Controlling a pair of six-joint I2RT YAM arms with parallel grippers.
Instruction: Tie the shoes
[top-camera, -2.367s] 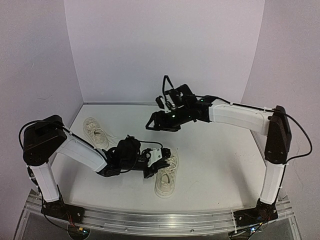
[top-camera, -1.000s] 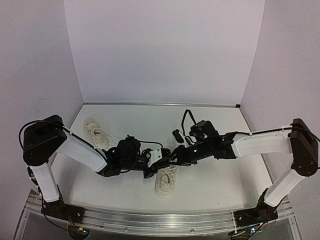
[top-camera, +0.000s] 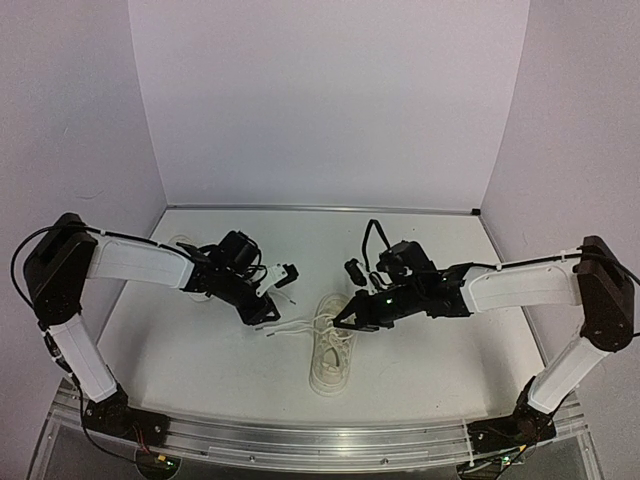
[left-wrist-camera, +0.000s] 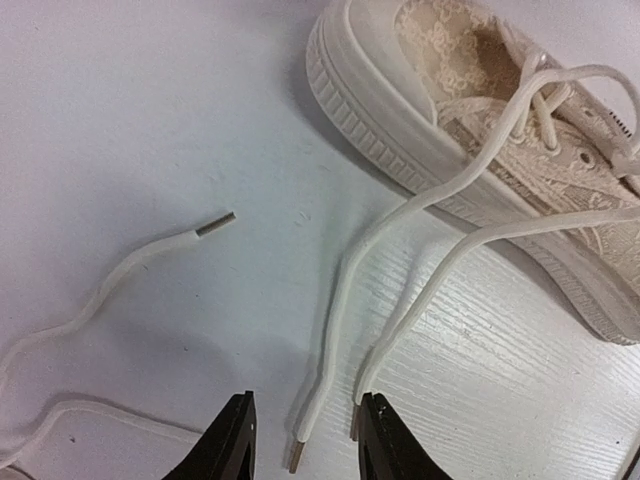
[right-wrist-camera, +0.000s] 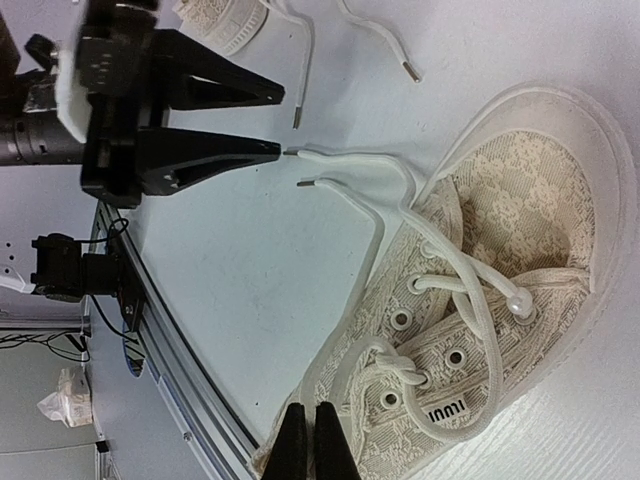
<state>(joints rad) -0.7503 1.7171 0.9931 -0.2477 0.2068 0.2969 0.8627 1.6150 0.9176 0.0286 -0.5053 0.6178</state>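
One cream lace-patterned shoe (top-camera: 330, 372) (left-wrist-camera: 470, 120) (right-wrist-camera: 520, 250) lies near the table's front, its white laces (top-camera: 295, 328) trailing left. My left gripper (top-camera: 272, 312) (left-wrist-camera: 305, 445) (right-wrist-camera: 282, 122) hovers open just left of the shoe, and one lace tip (left-wrist-camera: 297, 458) lies on the table between its fingers, ungripped. The second lace tip (left-wrist-camera: 354, 425) rests beside the right finger. My right gripper (top-camera: 342, 324) (right-wrist-camera: 310, 440) is shut above the shoe's side, near the knot (right-wrist-camera: 400, 368), with a white lace seen between its jaws. Only an edge of the other shoe (right-wrist-camera: 235, 25) shows; its lace (left-wrist-camera: 150, 250) runs across the table.
Purple walls close in the white table on three sides. An aluminium rail (top-camera: 320, 440) (right-wrist-camera: 170, 350) runs along the near edge, by the arm bases. A black cable loops over the right wrist (top-camera: 372, 245).
My left gripper has let go, opened and drawn back left from the shoe, leaving both lace ends on the table. The right gripper has stayed shut at the shoe.
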